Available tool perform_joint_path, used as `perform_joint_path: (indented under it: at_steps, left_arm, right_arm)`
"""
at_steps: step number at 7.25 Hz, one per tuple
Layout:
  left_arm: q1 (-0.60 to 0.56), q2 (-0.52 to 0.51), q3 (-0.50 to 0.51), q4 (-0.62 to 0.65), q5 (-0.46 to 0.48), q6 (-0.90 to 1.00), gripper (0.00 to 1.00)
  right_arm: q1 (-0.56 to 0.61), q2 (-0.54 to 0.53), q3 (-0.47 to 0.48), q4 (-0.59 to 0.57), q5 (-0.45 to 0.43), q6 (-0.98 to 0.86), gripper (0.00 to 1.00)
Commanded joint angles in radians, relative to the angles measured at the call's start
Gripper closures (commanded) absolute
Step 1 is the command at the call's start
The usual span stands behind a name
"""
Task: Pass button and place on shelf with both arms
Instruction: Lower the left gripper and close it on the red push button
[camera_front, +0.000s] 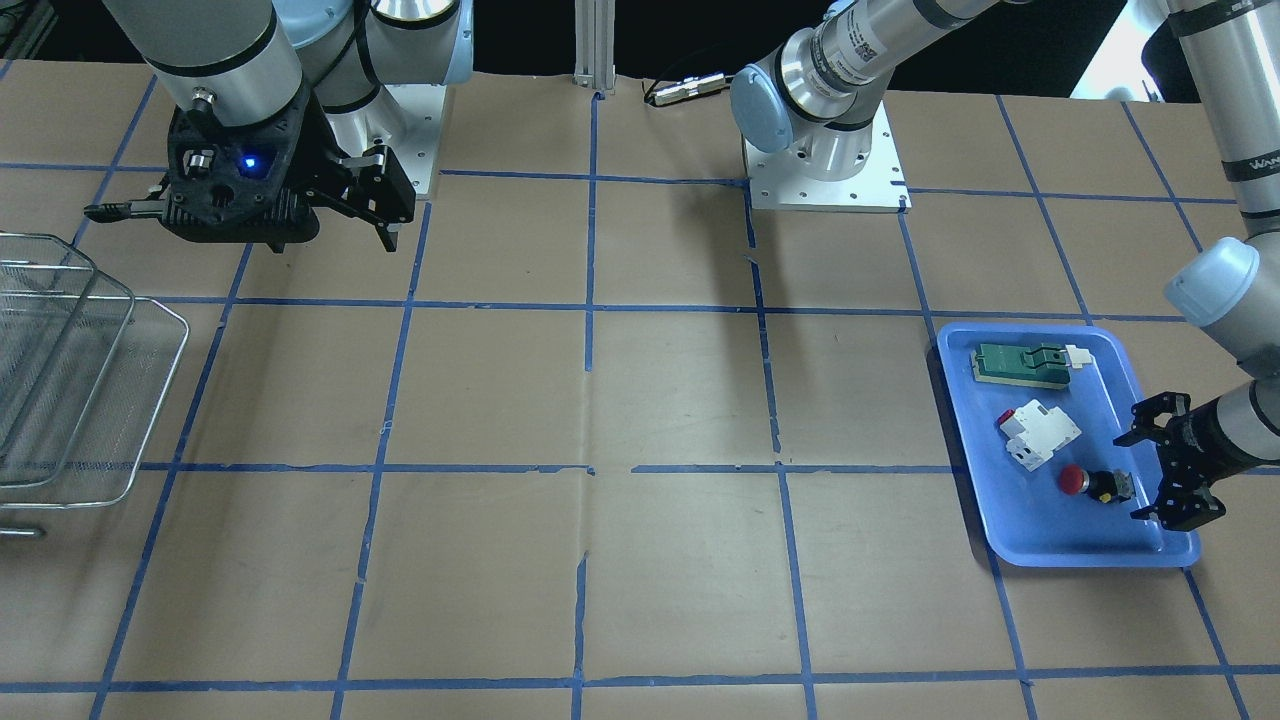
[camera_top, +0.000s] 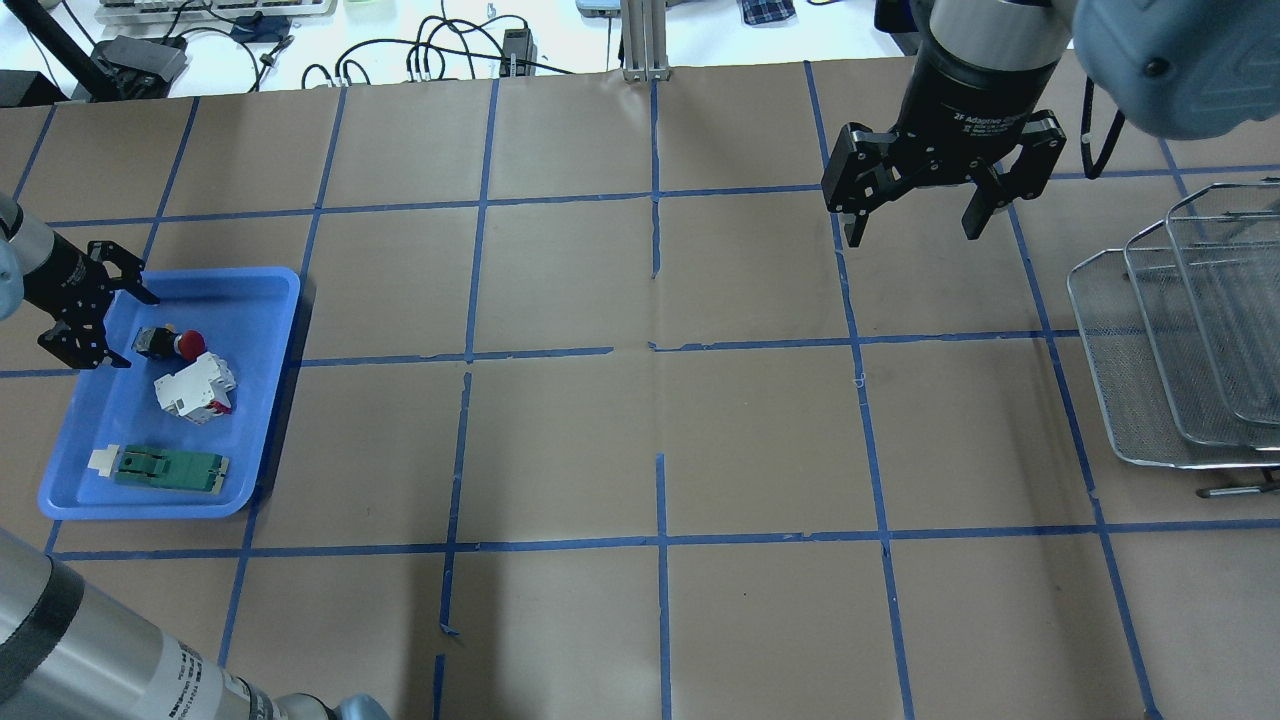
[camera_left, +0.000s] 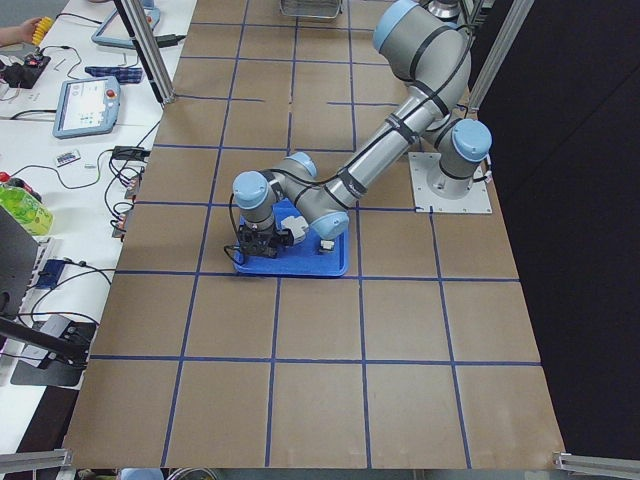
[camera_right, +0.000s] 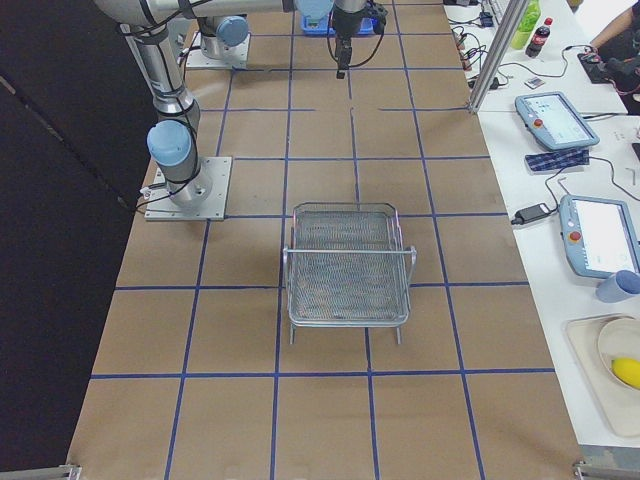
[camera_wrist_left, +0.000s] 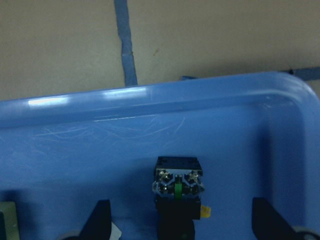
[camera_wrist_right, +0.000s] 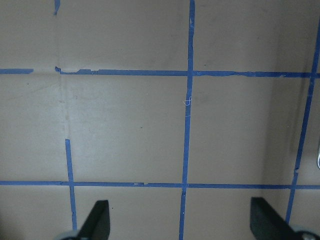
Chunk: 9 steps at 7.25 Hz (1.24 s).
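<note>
The button (camera_front: 1090, 483) is seen lying on its side in the blue tray (camera_front: 1040, 535), at the right of the front-facing view. Its red cap is turned toward the frame's centre and its black body toward the left gripper (camera_front: 1132, 478). That gripper is held low at the tray's right-hand rim with its jaws spread wide. In the left wrist view the button (camera_wrist_left: 177, 195) is framed at bottom centre between the two fingers (camera_wrist_left: 100, 222) and is touched by neither. A white block (camera_front: 1040, 433) and a green part (camera_front: 1022, 364) are also laid in the tray, above the button in the frame. The right gripper (camera_top: 912, 238) is shown at the upper right of the overhead view, raised above the table, jaws wide and nothing held. The wire shelf (camera_top: 1150, 390) is stood at the right edge of that view, well apart from the tray (camera_top: 240, 300).
</note>
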Motion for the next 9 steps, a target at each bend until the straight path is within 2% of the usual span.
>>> perform_joint_path:
  at_steps: [1, 2, 3, 4, 5, 7, 9]
  left_arm:
    - [0.005, -0.025, -0.002, 0.000, 0.004, -0.064, 0.01]
    - [0.005, -0.031, 0.000, 0.000, 0.004, -0.063, 0.01]
    - [0.005, -0.033, -0.002, 0.000, 0.003, -0.060, 0.09]
    - [0.005, -0.033, -0.002, 0.000, -0.002, -0.057, 0.61]
    - [0.005, -0.025, 0.000, 0.002, -0.012, -0.052, 1.00]
    - [0.005, -0.010, 0.000, 0.002, -0.034, -0.040, 1.00]
    - [-0.006, 0.051, 0.000, -0.032, -0.033, -0.024, 1.00]
  right_arm:
    - [-0.001, 0.000, 0.000, 0.001, 0.000, 0.000, 0.00]
    - [0.001, 0.000, 0.000, 0.001, 0.000, 0.000, 0.00]
    - [0.001, 0.000, 0.000, 0.001, -0.001, 0.000, 0.00]
    - [0.001, 0.000, 0.000, 0.001, 0.000, 0.000, 0.00]
    - [-0.001, 0.000, 0.000, 0.001, 0.000, 0.000, 0.00]
    - [-0.007, -0.002, -0.006, 0.002, -0.002, -0.006, 0.00]
    - [-0.019, -0.023, -0.009, 0.012, -0.033, -0.006, 0.00]
